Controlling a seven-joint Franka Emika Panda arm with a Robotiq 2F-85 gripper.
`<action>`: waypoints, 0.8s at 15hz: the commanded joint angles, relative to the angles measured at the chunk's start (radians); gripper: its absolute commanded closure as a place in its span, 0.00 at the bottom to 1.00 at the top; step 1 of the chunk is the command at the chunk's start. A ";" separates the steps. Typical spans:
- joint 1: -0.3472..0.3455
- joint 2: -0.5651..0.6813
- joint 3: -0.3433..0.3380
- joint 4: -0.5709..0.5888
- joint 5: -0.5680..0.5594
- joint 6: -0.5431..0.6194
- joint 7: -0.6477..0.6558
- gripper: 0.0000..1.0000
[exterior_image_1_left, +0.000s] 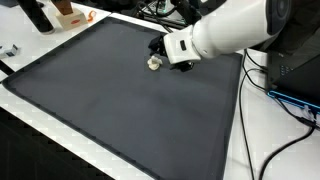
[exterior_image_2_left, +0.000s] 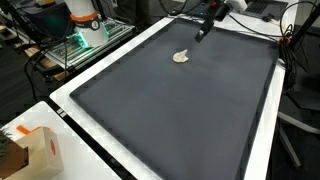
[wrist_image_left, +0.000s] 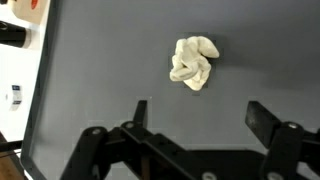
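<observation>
A small crumpled cream-white lump (wrist_image_left: 193, 62) lies on the dark grey mat (wrist_image_left: 110, 70). It also shows in both exterior views (exterior_image_1_left: 153, 63) (exterior_image_2_left: 181, 57). My gripper (wrist_image_left: 197, 115) hangs above the mat with its two black fingers spread wide and nothing between them. The lump lies just beyond the fingertips, apart from them. In an exterior view the gripper (exterior_image_1_left: 160, 50) is right next to the lump; in an exterior view (exterior_image_2_left: 203, 30) it hovers beyond it near the mat's far edge.
The mat (exterior_image_1_left: 120, 100) covers a white table (exterior_image_2_left: 85, 70). An orange-and-white box (exterior_image_2_left: 30, 150) stands at one table corner. Dark and orange items (exterior_image_1_left: 55, 15) stand past the mat's edge. Cables (exterior_image_1_left: 275, 90) hang beside the table. A rack with green lights (exterior_image_2_left: 80, 35) stands behind.
</observation>
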 joint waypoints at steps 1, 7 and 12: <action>-0.089 -0.170 0.047 -0.202 0.091 0.164 -0.060 0.00; -0.203 -0.365 0.058 -0.417 0.261 0.365 -0.149 0.00; -0.270 -0.490 0.051 -0.563 0.355 0.461 -0.198 0.00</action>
